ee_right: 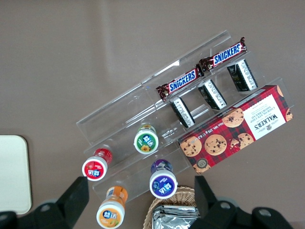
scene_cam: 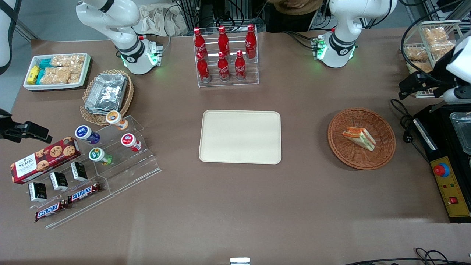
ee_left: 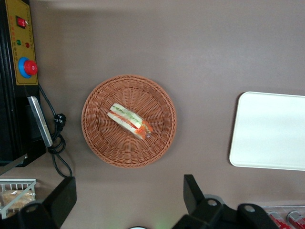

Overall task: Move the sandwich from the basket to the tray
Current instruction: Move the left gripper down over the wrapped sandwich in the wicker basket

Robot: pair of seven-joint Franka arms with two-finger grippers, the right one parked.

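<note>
The sandwich (scene_cam: 359, 138) (ee_left: 129, 121), a white-bread wedge with orange, red and green layers, lies in the round reddish-brown basket (scene_cam: 382, 156) (ee_left: 100, 138). The cream tray (scene_cam: 240, 137) (ee_left: 269, 131) lies flat and bare at mid-table, beside the basket toward the parked arm's end. My gripper (scene_cam: 404, 90) (ee_left: 127, 191) hangs high over the table's working-arm end, a little farther from the front camera than the basket and apart from it. It is open with nothing between its fingers (ee_left: 193, 191).
A black control box (scene_cam: 450, 184) with a red button (ee_left: 28, 67) and a coiled cable (scene_cam: 404, 127) lie beside the basket at the table's end. A wire rack of snacks (scene_cam: 430, 46) stands near my arm. A cola bottle rack (scene_cam: 225, 55) stands farther back than the tray.
</note>
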